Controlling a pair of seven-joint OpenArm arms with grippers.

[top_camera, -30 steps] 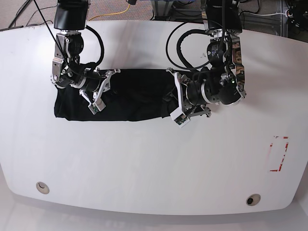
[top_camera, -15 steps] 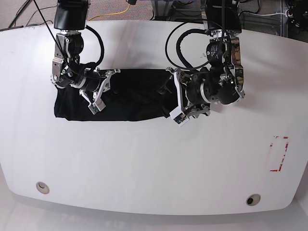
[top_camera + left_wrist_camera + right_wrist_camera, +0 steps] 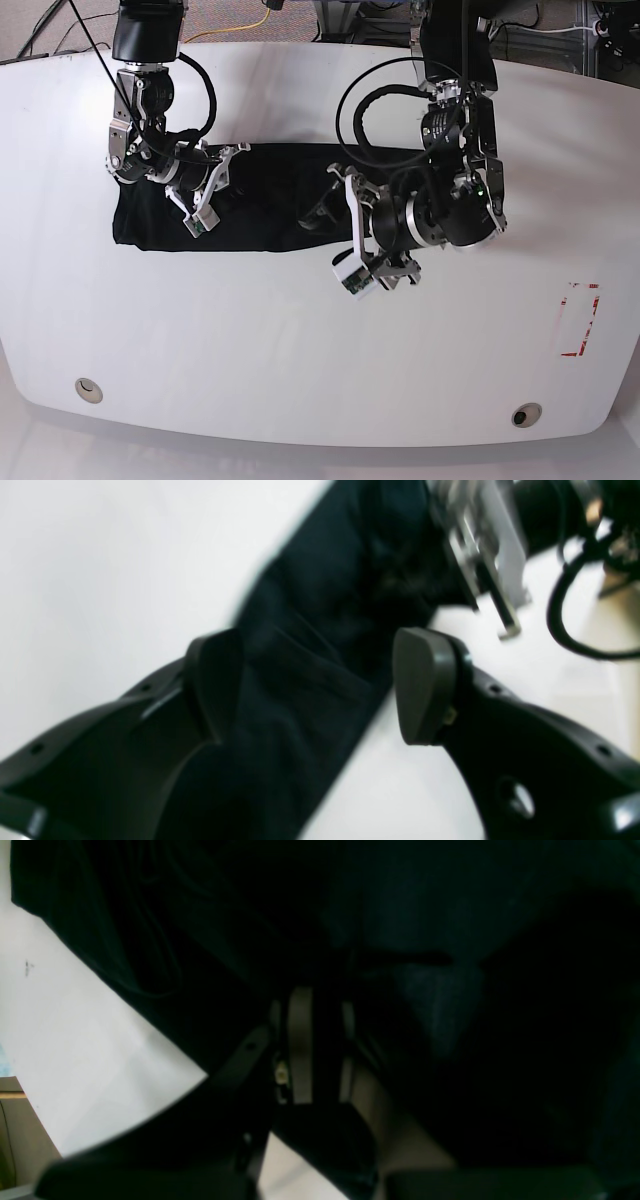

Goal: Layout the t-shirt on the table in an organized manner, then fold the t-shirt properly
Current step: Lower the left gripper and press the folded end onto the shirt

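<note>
The black t-shirt (image 3: 260, 200) lies as a long folded strip across the back left of the white table (image 3: 300, 340). My left gripper (image 3: 318, 212) is open over the strip's right end. In the left wrist view the shirt (image 3: 310, 605) runs between its spread fingers (image 3: 425, 685), with the gripper (image 3: 320, 685) straddling the fabric. My right gripper (image 3: 212, 188) sits on the strip's left part. In the right wrist view dark fabric (image 3: 450, 915) fills most of the frame, and the gripper (image 3: 320, 1040) looks shut on a fold of it.
A red dashed rectangle (image 3: 578, 320) marks the table at the right. Two round grommets (image 3: 88, 388) (image 3: 525, 413) sit near the front edge. The other arm (image 3: 490, 555) and its cable show in the left wrist view. Bare table (image 3: 75, 1040) shows beside the shirt.
My left gripper has swung left and toward the front edge, along the shirt's right end. The shirt's right end has not visibly moved. The right arm has not moved.
</note>
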